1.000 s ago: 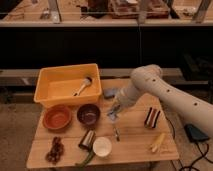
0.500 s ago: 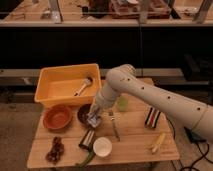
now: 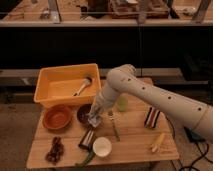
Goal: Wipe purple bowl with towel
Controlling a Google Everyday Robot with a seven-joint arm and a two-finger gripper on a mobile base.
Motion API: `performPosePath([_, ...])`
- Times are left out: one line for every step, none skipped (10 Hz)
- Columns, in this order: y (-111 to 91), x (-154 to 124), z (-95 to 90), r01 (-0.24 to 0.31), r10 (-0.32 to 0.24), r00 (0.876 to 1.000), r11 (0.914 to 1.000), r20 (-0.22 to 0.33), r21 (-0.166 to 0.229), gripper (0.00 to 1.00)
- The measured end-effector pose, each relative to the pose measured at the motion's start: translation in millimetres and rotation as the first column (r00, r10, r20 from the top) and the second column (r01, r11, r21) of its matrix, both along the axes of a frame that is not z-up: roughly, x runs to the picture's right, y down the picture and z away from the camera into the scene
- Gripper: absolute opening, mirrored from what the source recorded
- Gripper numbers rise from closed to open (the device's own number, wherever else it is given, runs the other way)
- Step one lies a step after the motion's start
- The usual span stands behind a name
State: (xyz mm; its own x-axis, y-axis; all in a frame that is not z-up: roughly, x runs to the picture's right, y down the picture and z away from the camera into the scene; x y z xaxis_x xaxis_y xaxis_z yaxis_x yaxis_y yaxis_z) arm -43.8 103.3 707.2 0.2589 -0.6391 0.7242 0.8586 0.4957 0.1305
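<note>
Reaching in from the right edge of the frame, the arm holds the gripper (image 3: 93, 117) above the right rim of the purple bowl (image 3: 82, 113), left of centre on the wooden table (image 3: 135, 145). The jaws are pinched on a pale towel (image 3: 95, 122), which hangs above the bowl's rim. An orange bowl (image 3: 57, 117) sits just left of the purple bowl. A yellow bin (image 3: 46, 76) stands behind both. A green cup (image 3: 121, 103) is near the arm, and a white cup (image 3: 102, 146) stands toward the front edge.
</note>
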Motion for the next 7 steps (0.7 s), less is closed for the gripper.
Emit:
performPosePath([0.0, -2.2, 4.0, 0.009, -0.009, 1.000, 0.9999, -0.004, 0.011, 0.00])
performPosePath([0.4, -10.4, 12.6, 0.012, -0.012, 1.000, 0.9996, -0.010, 0.027, 0.00])
performPosePath([0.4, -23.6, 23.4, 0.013, -0.012, 1.000, 0.9988, -0.014, 0.047, 0.00])
performPosePath([-0.8, -39.3, 35.3, 0.016, -0.016, 1.000, 0.9978, -0.007, 0.064, 0.00])
performPosePath([-2.0, -50.6, 43.1, 0.023, -0.023, 1.000, 0.9971, 0.001, 0.072, 0.00])
performPosePath([-2.8, -66.8, 56.3, 0.032, -0.033, 0.999, 0.9964, 0.012, 0.078, 0.00])
performPosePath([-0.1, -74.5, 67.6, 0.036, -0.037, 0.999, 0.9965, 0.016, 0.075, 0.00])
